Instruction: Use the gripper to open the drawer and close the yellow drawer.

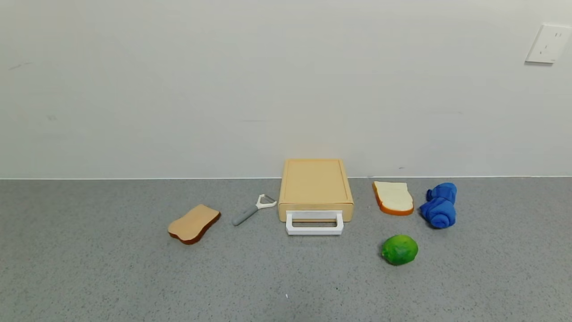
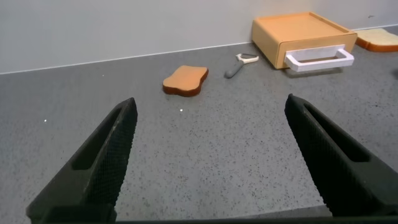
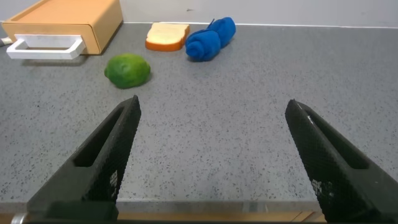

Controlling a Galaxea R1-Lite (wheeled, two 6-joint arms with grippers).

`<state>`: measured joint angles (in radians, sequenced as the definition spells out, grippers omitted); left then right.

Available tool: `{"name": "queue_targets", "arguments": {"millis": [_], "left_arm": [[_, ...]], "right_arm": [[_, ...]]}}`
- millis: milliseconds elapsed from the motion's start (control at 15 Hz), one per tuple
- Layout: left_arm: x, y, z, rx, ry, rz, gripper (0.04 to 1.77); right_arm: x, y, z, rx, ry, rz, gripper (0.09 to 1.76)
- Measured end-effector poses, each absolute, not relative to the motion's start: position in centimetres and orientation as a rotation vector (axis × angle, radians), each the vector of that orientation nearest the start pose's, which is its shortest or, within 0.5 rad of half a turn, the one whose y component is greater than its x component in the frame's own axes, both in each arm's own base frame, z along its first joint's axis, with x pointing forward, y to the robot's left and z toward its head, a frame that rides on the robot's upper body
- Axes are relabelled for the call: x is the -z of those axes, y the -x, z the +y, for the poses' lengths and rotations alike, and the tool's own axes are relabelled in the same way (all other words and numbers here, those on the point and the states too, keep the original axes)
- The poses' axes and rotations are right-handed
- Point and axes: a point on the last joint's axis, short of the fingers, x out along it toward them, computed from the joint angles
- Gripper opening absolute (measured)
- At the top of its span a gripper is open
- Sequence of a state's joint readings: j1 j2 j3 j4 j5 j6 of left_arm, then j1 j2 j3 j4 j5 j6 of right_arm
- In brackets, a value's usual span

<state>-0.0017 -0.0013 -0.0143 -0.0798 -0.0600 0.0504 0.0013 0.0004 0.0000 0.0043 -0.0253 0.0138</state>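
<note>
drawer (image 1: pixel 315 214) sat shut in its flat tan box (image 1: pixel 315 184) against the wall, white handle (image 1: pixel 314 223) facing forward on the grey worktop (image 1: pixel 89 268). peeler (image 1: pixel 253 209) lay just left of it, lime (image 1: pixel 399 250) to its front right. left claw (image 2: pixel 208 155) and right claw (image 3: pixel 211 155) hung well back, both spread wide, holding nothing.

Head view high, wrist views low, sharing drawer (image 1: pixel 315 190)
</note>
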Motion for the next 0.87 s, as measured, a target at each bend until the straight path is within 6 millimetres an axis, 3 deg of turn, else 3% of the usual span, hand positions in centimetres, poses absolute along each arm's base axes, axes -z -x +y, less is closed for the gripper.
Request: {"name": "queue_targets", "arguments": {"millis": [333, 867], "left_arm": [[-7.4, 2.3, -0.1, 0.029, -0.038, 0.022, 1.72], [-7.7, 2.3, 0.0, 0.024, -0.031, -0.016, 1.72]], "right_arm": [[-7.5, 2.3, -0.1, 0.024, -0.014, 0.005, 1.71], [-7.5, 2.3, -0.1, 0.025, -0.013, 0.005, 1.71]]}}
